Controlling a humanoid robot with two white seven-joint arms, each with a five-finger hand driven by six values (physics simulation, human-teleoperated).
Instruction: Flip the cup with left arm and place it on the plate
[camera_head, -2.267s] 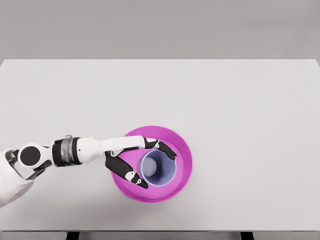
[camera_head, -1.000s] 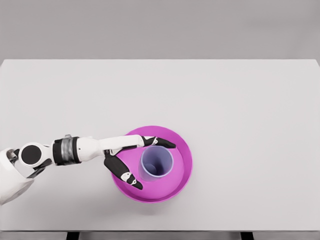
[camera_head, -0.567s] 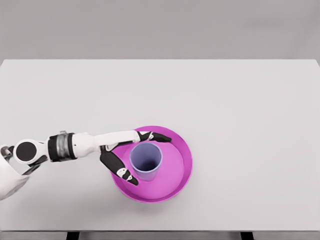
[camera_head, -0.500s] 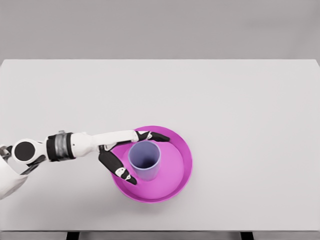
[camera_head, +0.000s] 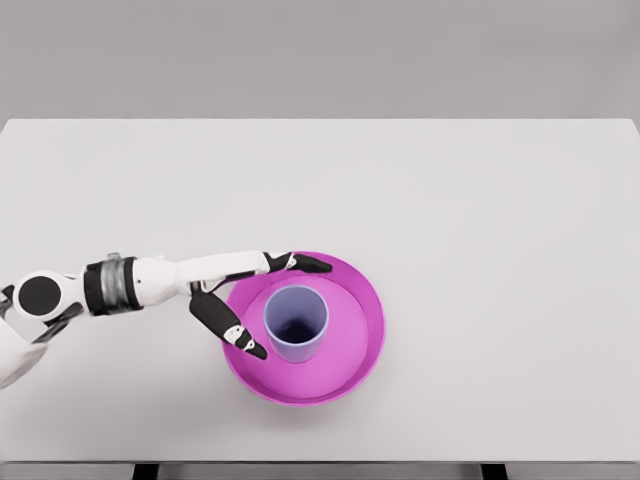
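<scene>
Spreading my left hand (camera_head: 243, 300) wide, I hold nothing; the cup (camera_head: 296, 323) stands upright, mouth up, on the plate (camera_head: 362, 330). A careless finger (camera_head: 305, 264) passing its rim could tip it over.

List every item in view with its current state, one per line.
cup: upright, mouth up, standing on the plate, not held.
plate: magenta, flat on the table, holding the cup.
left hand: open, fingers spread beside the cup, apart from it.
table: white, bearing the plate.
Right arm: not in view.
</scene>
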